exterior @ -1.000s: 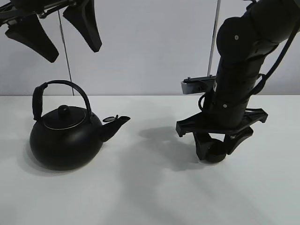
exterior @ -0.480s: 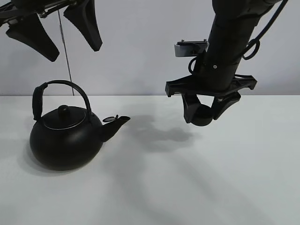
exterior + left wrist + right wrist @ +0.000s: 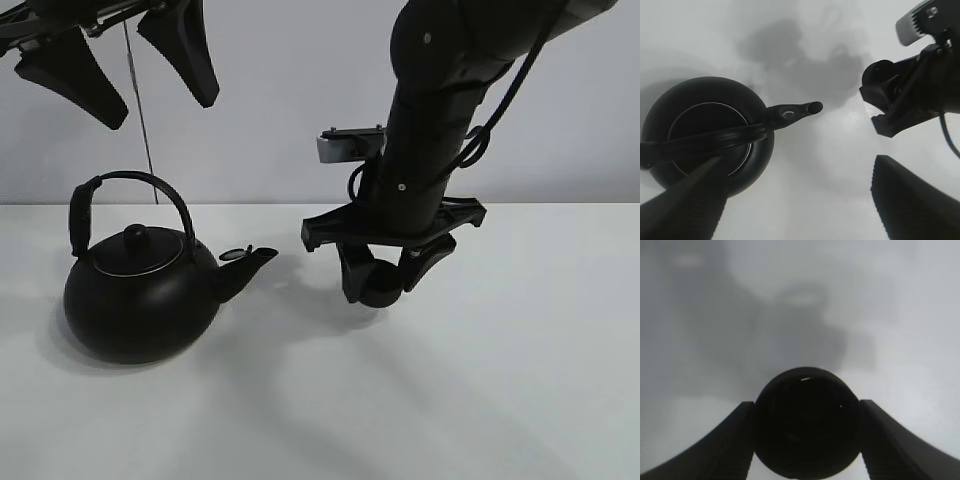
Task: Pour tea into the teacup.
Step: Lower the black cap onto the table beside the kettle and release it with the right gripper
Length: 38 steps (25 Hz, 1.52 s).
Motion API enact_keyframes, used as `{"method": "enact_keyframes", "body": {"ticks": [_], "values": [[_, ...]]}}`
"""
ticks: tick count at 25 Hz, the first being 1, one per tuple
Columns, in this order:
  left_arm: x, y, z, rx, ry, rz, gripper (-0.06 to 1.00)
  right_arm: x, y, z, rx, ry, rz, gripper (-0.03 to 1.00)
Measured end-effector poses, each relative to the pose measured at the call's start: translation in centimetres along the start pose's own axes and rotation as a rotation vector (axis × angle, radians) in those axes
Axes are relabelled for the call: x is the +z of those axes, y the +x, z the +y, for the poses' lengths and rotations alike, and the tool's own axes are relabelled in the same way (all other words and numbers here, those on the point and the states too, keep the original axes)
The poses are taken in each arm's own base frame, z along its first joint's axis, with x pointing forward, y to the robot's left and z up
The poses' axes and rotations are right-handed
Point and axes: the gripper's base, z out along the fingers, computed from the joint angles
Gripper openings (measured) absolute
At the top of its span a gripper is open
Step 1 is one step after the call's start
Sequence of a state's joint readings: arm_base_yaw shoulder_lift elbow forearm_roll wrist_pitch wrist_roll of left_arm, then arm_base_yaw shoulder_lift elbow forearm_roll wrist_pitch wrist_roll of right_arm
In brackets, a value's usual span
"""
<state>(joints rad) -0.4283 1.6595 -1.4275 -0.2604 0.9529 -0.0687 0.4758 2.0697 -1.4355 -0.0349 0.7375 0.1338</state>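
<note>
In the exterior high view the right claw (image 3: 380, 287) sits just right of the frame's centre, pointing down from its arm (image 3: 440, 110), clenched on the teacup (image 3: 378, 292). The small black cup is pinched between the two fingers (image 3: 352, 272), one on each side of its round body. It appears to hang a little above the tabletop (image 3: 500, 400) rather than rest on it (its shadow falls to the left, toward the kettle). The right wrist view looks straight into the cup's dark mouth (image 3: 806, 422), upright, with a finger (image 3: 715, 450) pressed against either side.

The kettle (image 3: 140, 300) stands on the tabletop at the left of the frame, lid on, handle (image 3: 130, 180) arched upright, spout (image 3: 250, 262) aimed right toward the held cup; the two are near but apart.

The left claw (image 3: 115, 60) hangs in the upper left corner, well above the kettle, released, its jaws spread wide and holding nothing. Its wrist view looks down on the kettle's lid and spout (image 3: 795, 111) between its two fingers (image 3: 915, 200)
</note>
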Motion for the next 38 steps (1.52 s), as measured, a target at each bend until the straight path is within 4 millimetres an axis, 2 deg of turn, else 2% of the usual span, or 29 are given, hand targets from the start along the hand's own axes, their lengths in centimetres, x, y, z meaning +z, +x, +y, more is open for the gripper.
{"method": "enact_keyframes", "body": {"ticks": [5,34,36,38], "values": [[0.0,0.0,0.0,0.000,0.000,-0.003,0.57,1.4,0.2,0.8,-0.025,-0.001,0.014,0.40],[0.0,0.0,0.0,0.000,0.000,-0.004,0.57,2.6,0.3,0.7,-0.027,0.019,0.016,0.40],[0.0,0.0,0.0,0.000,0.000,-0.004,0.57,2.6,0.3,0.7,-0.027,0.019,0.018,0.42],[0.0,0.0,0.0,0.000,0.000,-0.004,0.57,2.6,0.3,0.7,-0.027,0.019,0.018,0.50]]}}
